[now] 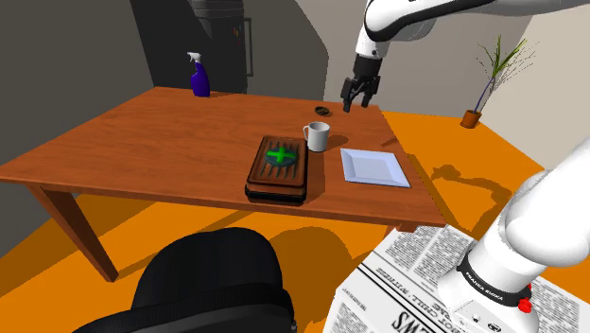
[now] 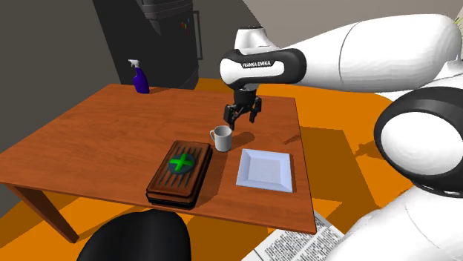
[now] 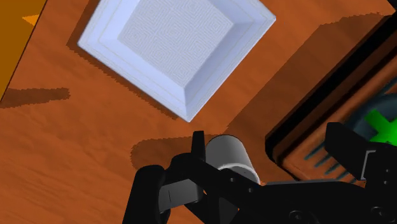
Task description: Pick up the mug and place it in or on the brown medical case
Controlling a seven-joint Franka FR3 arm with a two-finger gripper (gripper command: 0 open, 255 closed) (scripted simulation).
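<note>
Your fingers (image 3: 347, 145) were open, holding nothing, well above and to one side of the mug (image 1: 317, 136). It looked hard, light & slippery, so grab the rim.

The table (image 1: 142, 142) top is reddish-brown wood with a streaked grain and a low sheen. The mug (image 1: 317, 136) has a plain pale grey surface, smooth and matt; its material cannot be told. The medical case (image 1: 276, 180) is brown with a wood-like grain and a grooved lid. The square plate (image 1: 374, 166) is white, smooth at the rim, with a fine maze-like relief in its well. The newspaper (image 1: 407, 284) is matt printed paper. The arm (image 1: 558, 203) shells are white and smooth. The gripper (image 1: 355, 106) is matt black.
</note>
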